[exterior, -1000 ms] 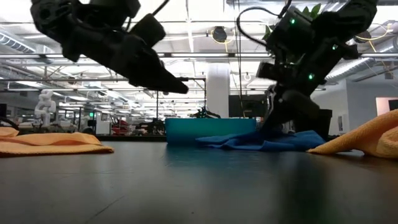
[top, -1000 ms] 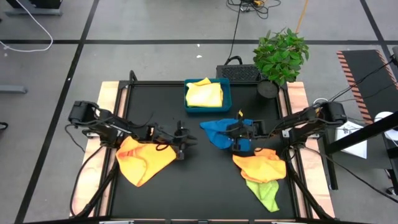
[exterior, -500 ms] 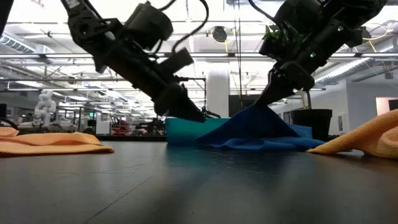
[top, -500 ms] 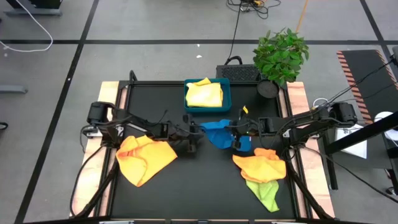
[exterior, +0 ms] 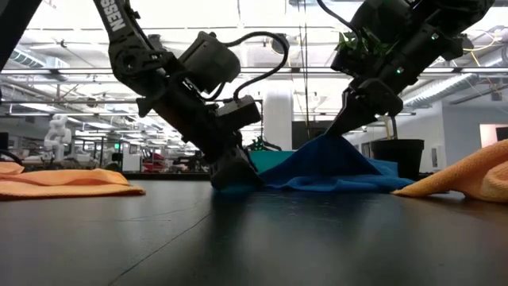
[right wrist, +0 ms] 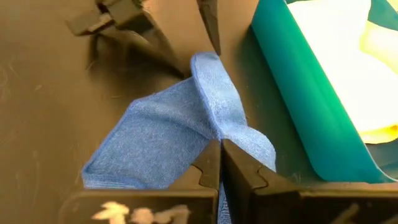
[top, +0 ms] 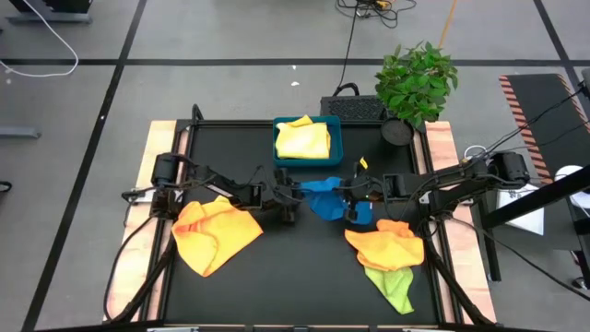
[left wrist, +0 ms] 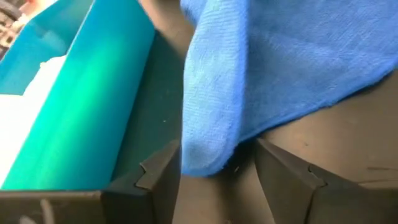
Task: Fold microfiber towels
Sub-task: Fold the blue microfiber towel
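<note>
Right gripper (right wrist: 220,163) jaws clamped on blue towel (top: 324,197), lifting fold beside blue tray (top: 279,148). Left gripper (left wrist: 216,167) jaws apart around towel's edge. Orange towels (top: 215,232), green towel (top: 395,285) unfolded on tabletop (top: 304,267); folding barely begun.

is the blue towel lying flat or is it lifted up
Partly lifted: the right gripper pinches the blue towel into a peak while its edges rest on the table. The open left gripper straddles one corner.

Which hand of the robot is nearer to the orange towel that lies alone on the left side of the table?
Left. The left hand is just beyond the orange towel, at the blue towel. The right hand is farther, pinching the blue towel's other side.
</note>
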Motion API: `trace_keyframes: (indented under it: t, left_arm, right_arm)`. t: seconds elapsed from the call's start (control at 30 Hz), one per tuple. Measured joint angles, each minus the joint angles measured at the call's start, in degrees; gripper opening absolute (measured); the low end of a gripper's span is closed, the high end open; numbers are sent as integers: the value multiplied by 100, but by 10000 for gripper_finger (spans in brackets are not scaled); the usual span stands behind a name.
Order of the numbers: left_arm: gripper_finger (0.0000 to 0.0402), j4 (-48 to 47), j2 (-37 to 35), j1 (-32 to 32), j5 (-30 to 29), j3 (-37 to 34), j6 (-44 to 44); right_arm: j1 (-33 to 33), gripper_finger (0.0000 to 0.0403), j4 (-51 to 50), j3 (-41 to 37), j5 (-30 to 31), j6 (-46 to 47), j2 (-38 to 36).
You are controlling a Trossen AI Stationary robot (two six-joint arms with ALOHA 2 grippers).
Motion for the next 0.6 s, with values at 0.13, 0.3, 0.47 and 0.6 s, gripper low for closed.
trace_keyframes:
  t: [0.13,0.3,0.47,0.6]
  left_arm:
    - [173,10,0,2,-62,0,20]
    - [139,13,0,2,-59,0,49]
    - [85,13,0,-4,-57,-2,49]
    - [18,11,0,-4,-8,-2,49]
  right_arm:
    - [2,0,4,0,-72,-3,-2]
    - [2,0,2,0,-70,-3,0]
    - [2,0,2,0,-70,-9,0]
    - [2,0,-3,0,-70,-13,0]
